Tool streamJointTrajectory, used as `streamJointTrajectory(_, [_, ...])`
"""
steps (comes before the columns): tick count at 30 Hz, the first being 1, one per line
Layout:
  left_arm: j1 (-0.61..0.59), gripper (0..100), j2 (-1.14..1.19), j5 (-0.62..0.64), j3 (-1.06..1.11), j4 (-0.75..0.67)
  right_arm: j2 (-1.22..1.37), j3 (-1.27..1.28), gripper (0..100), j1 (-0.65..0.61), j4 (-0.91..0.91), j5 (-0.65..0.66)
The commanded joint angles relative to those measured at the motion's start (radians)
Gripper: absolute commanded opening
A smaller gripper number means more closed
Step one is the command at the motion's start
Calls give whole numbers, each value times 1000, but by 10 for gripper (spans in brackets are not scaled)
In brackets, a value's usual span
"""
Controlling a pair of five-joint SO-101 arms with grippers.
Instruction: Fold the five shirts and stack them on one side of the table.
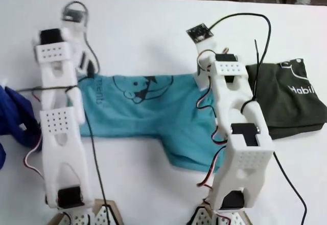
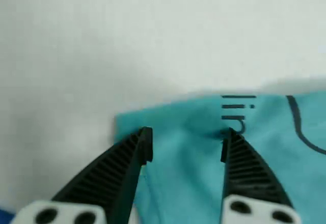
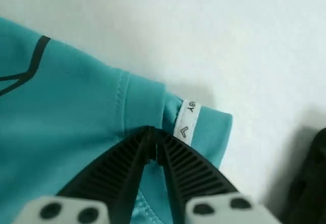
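Teal shirt [image 1: 148,107] lies flat mid-desk [image 1: 143,30], long axis running arm to arm. Left end effector [image 2: 186,142] is spread apart, straddling one end corner. Right end effector [image 3: 154,137] is pinched together on the opposite corner, by the label. Dark folded shirt [image 1: 291,99] lies beside the right arm, and a blue shirt [image 1: 15,117] lies outside the left.

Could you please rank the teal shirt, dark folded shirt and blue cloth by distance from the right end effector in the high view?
1. Teal shirt, pinched in the right end effector.
2. Dark folded shirt, just to its right.
3. Blue cloth, far left edge.
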Motion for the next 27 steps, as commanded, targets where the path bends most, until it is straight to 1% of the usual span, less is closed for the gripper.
streamJointTrajectory(1, [25, 242, -83, 3, 168, 3, -5, -37, 21, 31, 12, -2])
streamJointTrajectory(5, [-23, 242, -83, -3, 260, -28, -5, 9, 21, 59, 10, -2])
streamJointTrajectory(8, [-69, 242, -83, -5, 263, -35, -5, 35, 21, 82, 5, -2])
streamJointTrajectory(11, [-78, 242, -91, -5, 262, -31, -7, 38, 21, 101, 5, -2])
streamJointTrajectory(17, [-29, 242, -138, -2, 262, -23, -50, 29, 23, 90, 16, -2])
streamJointTrajectory(23, [35, 242, -336, -2, 262, 11, -251, 28, 29, 54, 101, -3])
streamJointTrajectory(25, [46, 242, -416, -2, 271, 11, -329, 31, 66, 30, 156, -2])
streamJointTrajectory(27, [49, 242, -482, 2, 274, 17, -398, 34, 125, -5, 229, -2])
